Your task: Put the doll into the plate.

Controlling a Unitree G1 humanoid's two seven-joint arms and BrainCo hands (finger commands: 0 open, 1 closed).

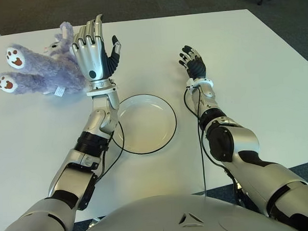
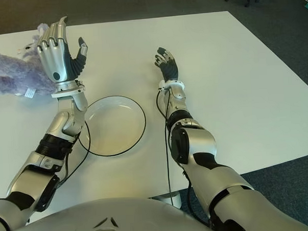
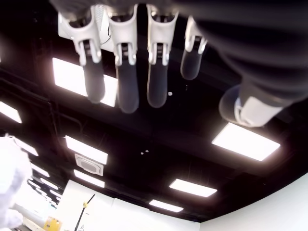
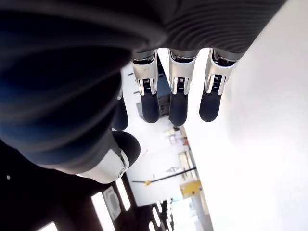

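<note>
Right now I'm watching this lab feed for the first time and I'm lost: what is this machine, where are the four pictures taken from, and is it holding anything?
It is a humanoid robot with two arms ending in fingered hands. Two pictures come from cameras in its head, looking down at a white table. The other two come from wrist cameras, seeing mostly fingers and ceiling. On the table lie a purple plush doll and an empty white plate. The left hand is raised, open, beside the doll. The right hand shows open beyond the plate. Neither holds anything.
</note>
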